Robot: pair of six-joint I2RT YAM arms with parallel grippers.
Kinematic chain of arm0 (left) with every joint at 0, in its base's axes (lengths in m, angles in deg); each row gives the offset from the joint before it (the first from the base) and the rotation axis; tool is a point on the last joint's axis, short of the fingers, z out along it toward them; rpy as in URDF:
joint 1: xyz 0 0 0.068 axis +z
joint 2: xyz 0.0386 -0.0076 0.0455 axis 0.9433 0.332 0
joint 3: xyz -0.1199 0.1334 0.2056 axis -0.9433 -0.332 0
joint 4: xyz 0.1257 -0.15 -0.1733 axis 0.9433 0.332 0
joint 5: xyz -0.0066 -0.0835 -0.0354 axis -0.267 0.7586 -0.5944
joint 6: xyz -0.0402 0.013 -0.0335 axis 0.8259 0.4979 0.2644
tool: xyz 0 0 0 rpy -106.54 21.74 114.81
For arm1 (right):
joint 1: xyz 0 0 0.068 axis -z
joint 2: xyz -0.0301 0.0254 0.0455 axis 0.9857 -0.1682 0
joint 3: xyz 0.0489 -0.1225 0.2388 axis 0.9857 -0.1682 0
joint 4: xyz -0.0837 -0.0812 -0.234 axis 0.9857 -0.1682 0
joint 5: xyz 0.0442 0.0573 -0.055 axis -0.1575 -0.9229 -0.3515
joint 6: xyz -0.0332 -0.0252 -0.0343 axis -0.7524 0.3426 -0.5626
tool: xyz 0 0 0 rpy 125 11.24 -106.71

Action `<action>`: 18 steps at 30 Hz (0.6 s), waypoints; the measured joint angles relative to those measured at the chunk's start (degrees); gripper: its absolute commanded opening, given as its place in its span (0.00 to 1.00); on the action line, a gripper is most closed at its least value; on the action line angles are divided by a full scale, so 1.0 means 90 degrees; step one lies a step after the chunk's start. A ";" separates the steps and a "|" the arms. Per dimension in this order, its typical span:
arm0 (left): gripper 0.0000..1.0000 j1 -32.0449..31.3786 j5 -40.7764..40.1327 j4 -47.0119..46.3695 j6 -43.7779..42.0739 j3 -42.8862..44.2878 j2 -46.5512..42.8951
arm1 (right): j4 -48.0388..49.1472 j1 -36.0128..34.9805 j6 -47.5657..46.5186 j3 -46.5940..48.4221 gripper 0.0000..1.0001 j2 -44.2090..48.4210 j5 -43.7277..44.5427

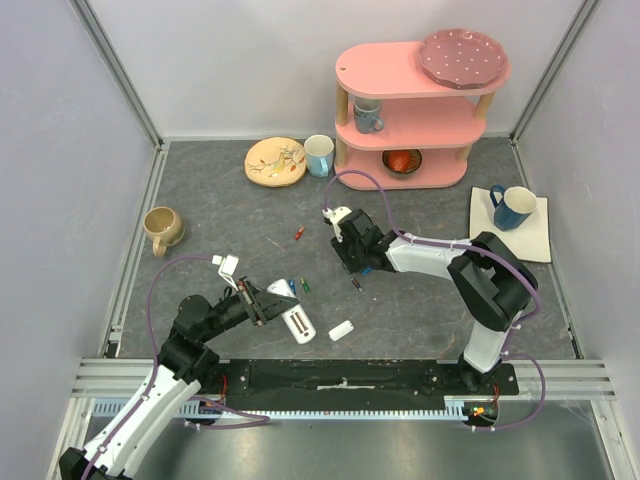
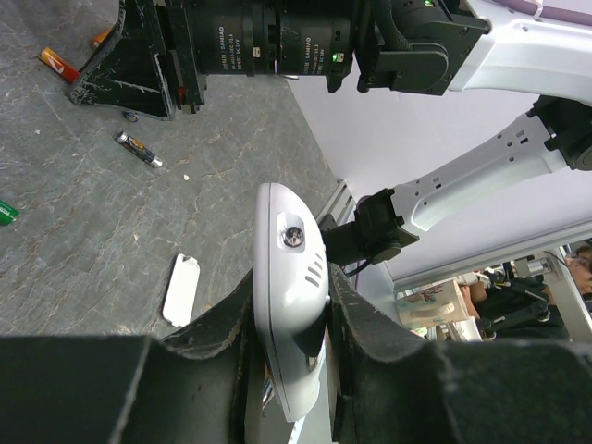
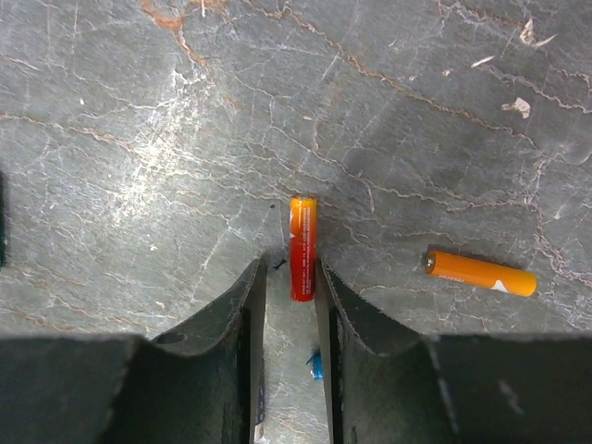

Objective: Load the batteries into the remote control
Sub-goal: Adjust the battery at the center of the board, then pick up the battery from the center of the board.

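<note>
My left gripper (image 2: 291,305) is shut on the white remote control (image 2: 291,277), which stands on edge between the jaws. In the top view that gripper (image 1: 262,302) is at the front left with the remote (image 1: 298,325) beside it. The detached white back cover (image 2: 181,289) lies flat on the mat, also seen from above (image 1: 340,329). My right gripper (image 3: 289,277) is low over the mat with its jaws narrowly apart. A red-orange battery (image 3: 302,248) lies between the tips, against the right finger. An orange battery (image 3: 479,273) lies to the right. A dark battery (image 2: 139,148) lies nearer the remote.
A red battery (image 1: 297,234) and a green one (image 1: 305,285) lie loose mid-mat. A tan mug (image 1: 162,228) stands at the left. A plate (image 1: 275,160), a mug (image 1: 319,155) and a pink shelf (image 1: 410,110) are at the back. A blue mug (image 1: 513,207) stands at the right.
</note>
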 measured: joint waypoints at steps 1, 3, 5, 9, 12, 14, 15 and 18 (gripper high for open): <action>0.02 0.0000 0.0000 -0.0002 0.0000 0.0000 0.0000 | 0.0000 0.0000 0.0002 0.0000 0.33 0.0000 0.0010; 0.02 0.0000 0.0000 0.0000 0.0000 0.0000 0.0000 | 0.0000 0.0000 0.0000 -0.0002 0.31 0.0000 0.0015; 0.02 0.0000 0.0000 0.0000 0.0000 0.0000 0.0000 | 0.0000 0.0000 0.0000 -0.0005 0.29 0.0000 0.0017; 0.02 0.0000 0.0000 -0.0002 0.0000 0.0000 0.0000 | -0.0002 0.0000 0.0002 -0.0005 0.19 0.0000 0.0017; 0.02 0.0000 0.0000 -0.0002 0.0000 0.0000 0.0000 | -0.0007 0.0000 0.0005 -0.0005 0.06 0.0000 0.0015; 0.02 0.0000 0.0000 -0.0007 0.0000 0.0000 0.0000 | -0.0029 0.0000 0.0010 0.0002 0.00 0.0000 0.0015; 0.02 0.0000 -0.0005 -0.0015 0.0000 0.0000 0.0002 | -0.0080 0.0000 0.0015 0.0029 0.00 0.0000 0.0017; 0.02 0.0000 -0.0058 -0.0080 0.0010 0.0000 0.0058 | -0.0408 0.0000 0.0058 0.0204 0.00 -0.0051 0.0015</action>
